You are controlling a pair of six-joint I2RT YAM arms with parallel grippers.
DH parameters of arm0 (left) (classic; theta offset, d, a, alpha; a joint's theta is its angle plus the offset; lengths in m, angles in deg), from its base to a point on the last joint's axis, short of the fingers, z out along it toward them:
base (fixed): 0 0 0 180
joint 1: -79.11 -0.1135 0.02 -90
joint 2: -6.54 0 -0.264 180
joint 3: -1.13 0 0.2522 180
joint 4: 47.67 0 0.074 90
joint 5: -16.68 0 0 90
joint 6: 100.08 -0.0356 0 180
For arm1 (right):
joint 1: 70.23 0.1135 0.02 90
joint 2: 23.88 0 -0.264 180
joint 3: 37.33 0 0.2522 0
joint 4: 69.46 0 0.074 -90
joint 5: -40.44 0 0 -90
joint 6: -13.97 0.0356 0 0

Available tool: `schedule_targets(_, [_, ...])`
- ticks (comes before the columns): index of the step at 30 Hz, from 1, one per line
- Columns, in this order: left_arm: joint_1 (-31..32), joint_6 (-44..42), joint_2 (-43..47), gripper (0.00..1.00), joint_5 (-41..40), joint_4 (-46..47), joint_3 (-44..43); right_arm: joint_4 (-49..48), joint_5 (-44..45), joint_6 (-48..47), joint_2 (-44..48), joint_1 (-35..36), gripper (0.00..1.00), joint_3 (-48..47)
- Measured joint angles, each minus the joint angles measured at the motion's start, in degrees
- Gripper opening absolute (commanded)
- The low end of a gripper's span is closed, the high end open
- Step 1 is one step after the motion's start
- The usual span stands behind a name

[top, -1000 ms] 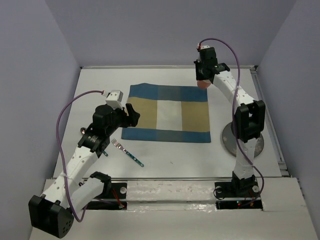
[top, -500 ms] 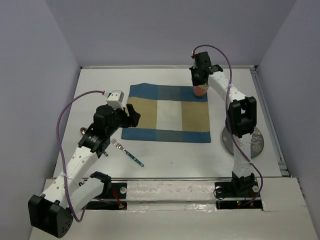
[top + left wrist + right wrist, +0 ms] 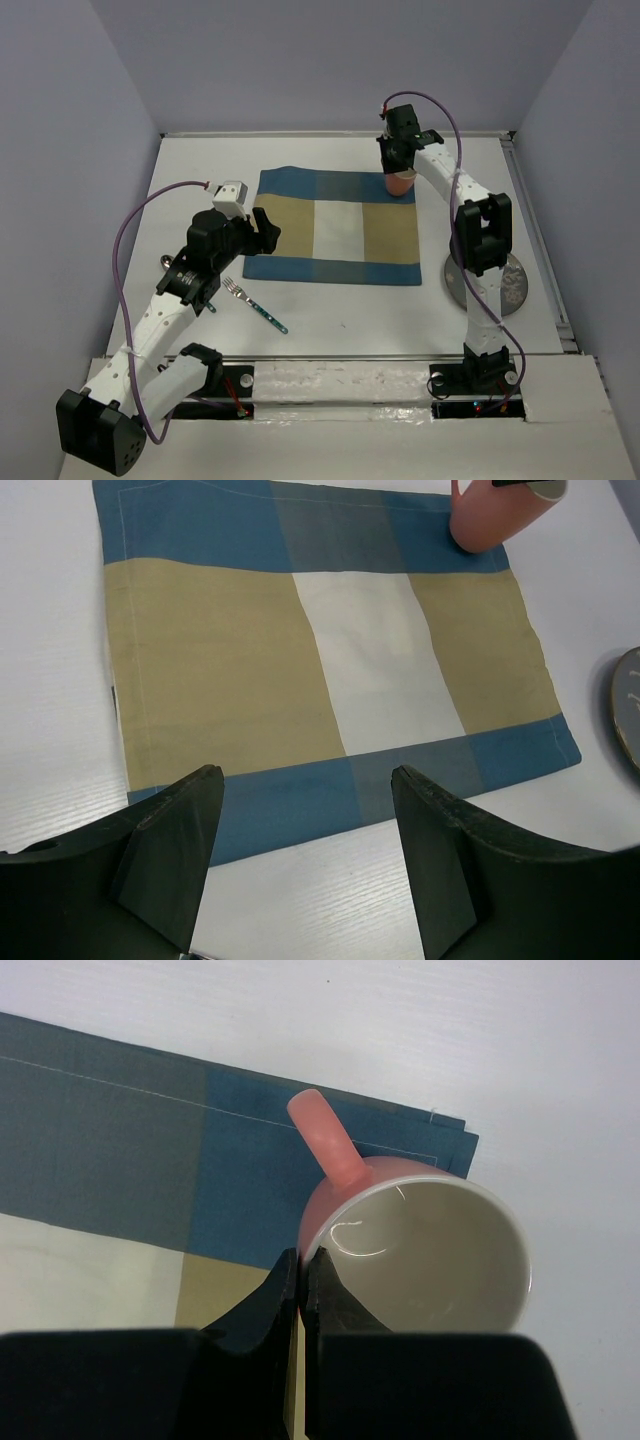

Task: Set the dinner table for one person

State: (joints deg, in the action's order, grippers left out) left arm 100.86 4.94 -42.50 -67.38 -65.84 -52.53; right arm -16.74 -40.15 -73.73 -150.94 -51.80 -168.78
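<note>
- Left pincer (image 3: 263, 227) hangs released, its two dark fingers (image 3: 170, 850) spread wide, high above the left edge of the placemat (image 3: 333, 227) and gripping nothing.
- The left arm (image 3: 170, 300) rises from its base at the near edge, bends at the elbow, and leans forward toward the placemat's left side.
- A fork (image 3: 252, 304) with a teal handle lies on the dinner table (image 3: 350, 320) near the placemat's near left corner, beside that arm.
- The white dinner table lies flat under the placemat and spreads well past it on every side.
- The right arm (image 3: 478, 240) stands nearly straight up from its base, then reaches far out to the placemat's far right corner.
- The right pincer (image 3: 397, 165) points down, clenched on the rim of a pink mug (image 3: 420, 1250).
- The mug is tilted at that far right corner, its handle pointing over the blue band.
- A grey plate (image 3: 512, 290) lies to the right of the placemat, partly hidden behind the right arm.
</note>
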Motion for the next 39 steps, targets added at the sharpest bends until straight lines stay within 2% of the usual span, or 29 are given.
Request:
schedule_targets(1, [0.0,0.0,0.0,0.79,0.0,-0.02,0.0,0.11,0.02,0.0,-0.07,0.02,0.0,0.0])
schedule_targets(4, [0.0,-0.02,0.0,0.79,-0.02,0.0,0.0,0.24,0.07,0.0,-0.35,0.02,0.1,0.0])
schedule_targets(7, [0.0,0.0,0.0,0.79,-0.02,-0.02,0.0,0.31,0.31,-0.04,-0.94,0.02,0.23,-0.02])
schedule_targets(8, [0.0,-0.02,0.0,0.79,-0.02,-0.02,0.0,0.5,0.35,-0.2,-1.11,0.02,0.31,-0.02])
schedule_targets(9, [0.0,0.0,0.0,0.79,-0.02,-0.02,0.0,0.48,0.5,-0.2,-1.2,0.02,0.32,-0.02])
schedule_targets(10, [0.0,-0.02,0.02,0.79,-0.02,-0.02,0.0,0.44,0.59,0.04,-1.2,0.02,0.4,-0.04])
schedule_targets(19, [1.66,-0.02,0.44,0.8,-0.2,-0.11,0.0,-0.22,1.16,3.89,1.7,0.02,0.4,0.24])
schedule_targets(23, [3.96,-0.07,2.19,0.81,-0.26,-0.2,0.0,-3.74,2.1,9.14,14.56,-0.81,0.38,13.7])
schedule_targets(26, [6.49,-0.2,4.04,0.82,-0.33,-0.2,0.0,-9.2,3.19,14.71,30.16,-3.37,0.36,30.05])
schedule_targets(28, [8.46,-0.35,5.4,0.82,-0.33,-0.2,0.0,-12.61,3.78,19.26,40.48,-7.15,0.36,40.48])
schedule_targets(29, [9.81,-0.48,6.27,0.83,-0.37,-0.22,0.0,-14.23,3.74,21.81,47.28,-11.1,0.36,47.67])
schedule_targets(32, [12.92,-0.83,8.72,0.84,-0.72,-0.39,0.0,-16.26,4.11,27.76,58.05,-22.82,0.38,61.02])
schedule_targets(35, [15.04,-1.07,11.1,0.84,-1.73,-0.9,0.0,-16.02,4.22,33.48,65.13,-34.71,0.62,74.25])
schedule_targets(38, [16.65,-1.14,12.9,0.84,-2.71,-1.11,0.0,-12.83,4.83,37.79,68.94,-40.83,0.75,80.24])
schedule_targets(39, [17.05,-1.16,13.27,0.85,-2.95,-1.16,0.0,-11.78,5.44,38.86,69.85,-42.05,0.75,81.13])
